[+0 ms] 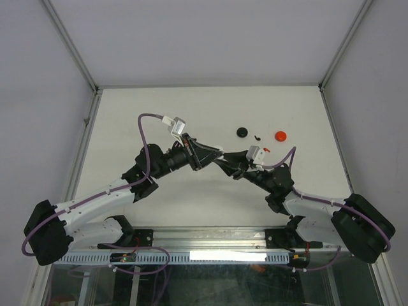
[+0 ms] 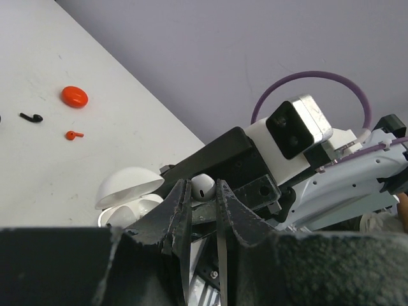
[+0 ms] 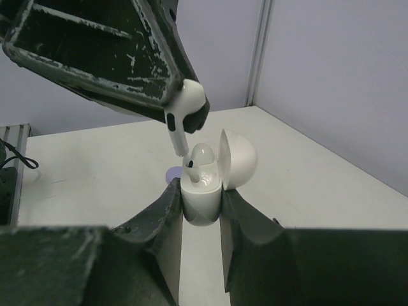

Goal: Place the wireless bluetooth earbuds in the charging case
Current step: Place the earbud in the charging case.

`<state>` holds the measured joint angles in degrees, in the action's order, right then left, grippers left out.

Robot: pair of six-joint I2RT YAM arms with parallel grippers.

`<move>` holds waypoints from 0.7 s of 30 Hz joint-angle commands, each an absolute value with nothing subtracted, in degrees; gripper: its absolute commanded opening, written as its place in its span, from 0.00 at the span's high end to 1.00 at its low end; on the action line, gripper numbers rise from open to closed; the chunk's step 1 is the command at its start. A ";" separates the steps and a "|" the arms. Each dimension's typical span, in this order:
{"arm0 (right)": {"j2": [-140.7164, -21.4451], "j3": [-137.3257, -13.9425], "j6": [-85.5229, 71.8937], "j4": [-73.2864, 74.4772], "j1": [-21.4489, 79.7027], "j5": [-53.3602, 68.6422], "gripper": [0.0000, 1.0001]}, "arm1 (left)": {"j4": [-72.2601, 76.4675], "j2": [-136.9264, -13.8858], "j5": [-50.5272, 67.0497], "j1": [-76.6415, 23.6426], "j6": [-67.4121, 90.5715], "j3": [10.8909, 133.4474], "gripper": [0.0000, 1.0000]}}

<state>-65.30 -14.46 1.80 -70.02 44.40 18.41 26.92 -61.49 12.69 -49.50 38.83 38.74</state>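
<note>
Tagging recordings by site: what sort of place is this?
Probably a lab robot cell: white table enclosed by plain grey panels in aluminium framing, metal mounting rail at the near edge.

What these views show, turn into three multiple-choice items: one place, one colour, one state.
1. The white earbud is:
A) out of view
B) pinched by the left gripper just above the case
C) seated in the case

2. The case in the right gripper is:
A) red
B) black
C) white

3. Its lid is:
A) open
B) shut
C) missing

Answers:
1. B, the bud hangs from the fingers over the case.
2. C, a white shell sits between the jaws.
3. A, the lid is tilted back on its hinge.
</note>
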 commanded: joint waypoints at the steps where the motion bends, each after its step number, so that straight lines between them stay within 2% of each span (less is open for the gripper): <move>1: -64.45 -16.40 1.84 -74.53 44.76 17.70 1.00 | 32.21 -61.33 8.89 -50.08 40.08 37.73 0.93; 21: -62.30 -16.04 2.35 -73.39 44.74 17.03 1.00 | 29.18 -61.48 4.48 -50.54 43.40 36.13 0.92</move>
